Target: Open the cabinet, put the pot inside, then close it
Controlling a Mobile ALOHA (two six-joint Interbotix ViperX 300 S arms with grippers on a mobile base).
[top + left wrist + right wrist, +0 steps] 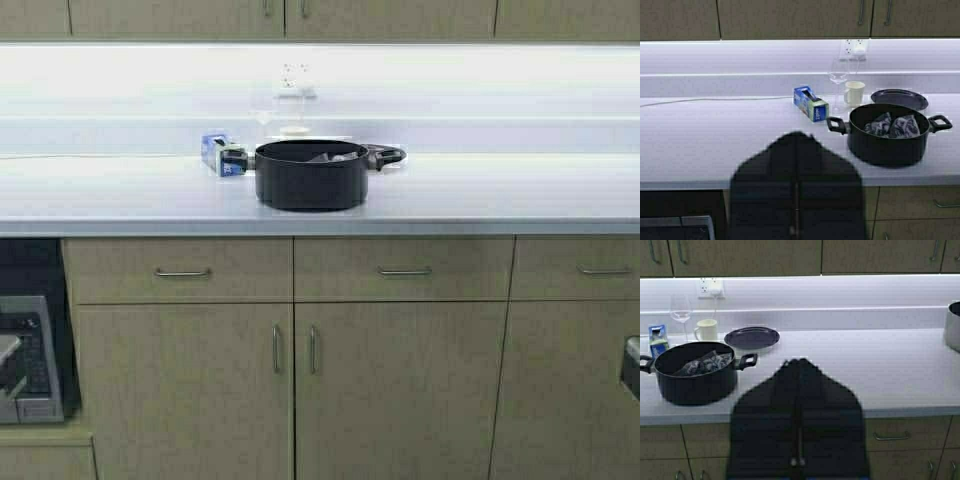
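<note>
Before pot [888, 134], left end effector [796, 200] closed.

— Where's the pot [311, 176]?

— Upright on the counter [480, 195], near its front edge, below the cabinet [285, 18]. Matte black, wide and deep, a loop handle on each side, with crumpled grey stuff inside.

— And the cabinet?

— Both tan wood-grain doors are shut, their slim metal bar handles side by side at the seam.
</note>
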